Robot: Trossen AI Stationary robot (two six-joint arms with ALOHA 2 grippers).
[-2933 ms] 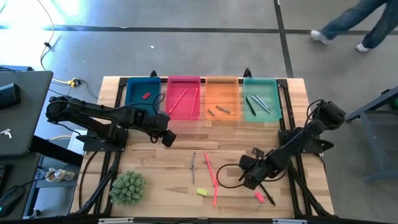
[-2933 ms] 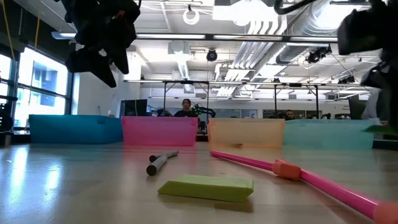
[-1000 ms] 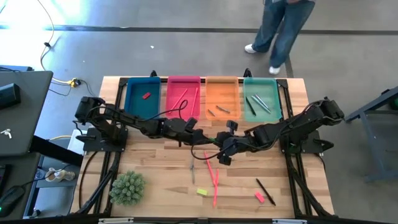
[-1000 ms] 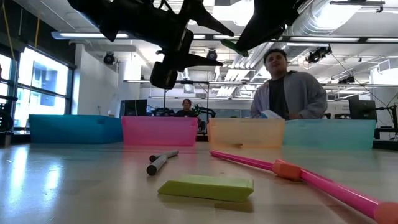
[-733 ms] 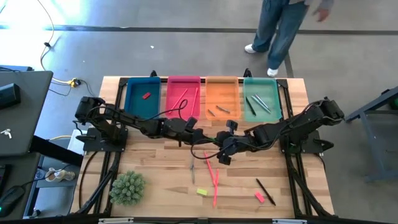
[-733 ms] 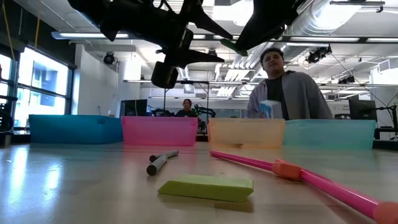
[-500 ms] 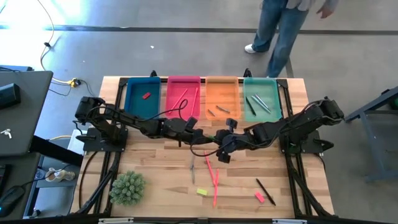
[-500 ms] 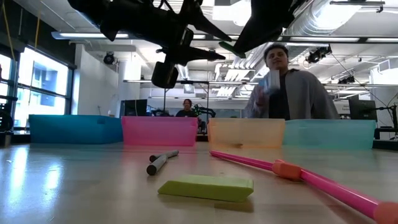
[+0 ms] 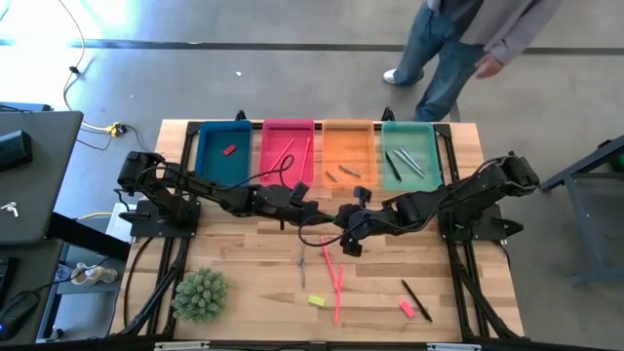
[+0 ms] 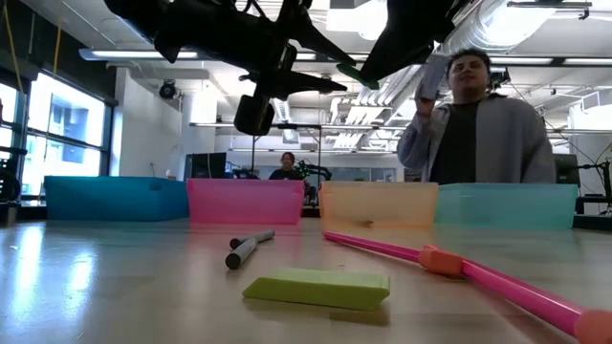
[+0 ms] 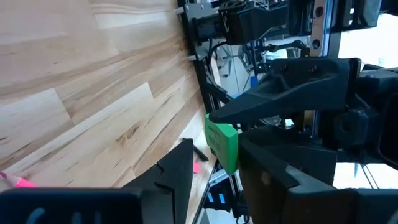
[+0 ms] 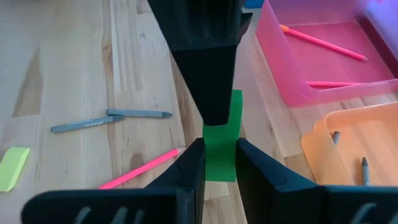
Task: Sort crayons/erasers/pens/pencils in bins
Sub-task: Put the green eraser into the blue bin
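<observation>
The right claw pinches the green eraser midair, the left still open around it.

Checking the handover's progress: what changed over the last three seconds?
Both arms swung inward and met above mid-table; the right end effector now holds the green eraser at the left end effector. The bins and the yellow eraser stayed put.

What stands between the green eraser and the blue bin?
The left arm and the pink bin. The right hand holds the green eraser in the air, meeting the left hand; the left arm is in the way towards the blue bin.
</observation>
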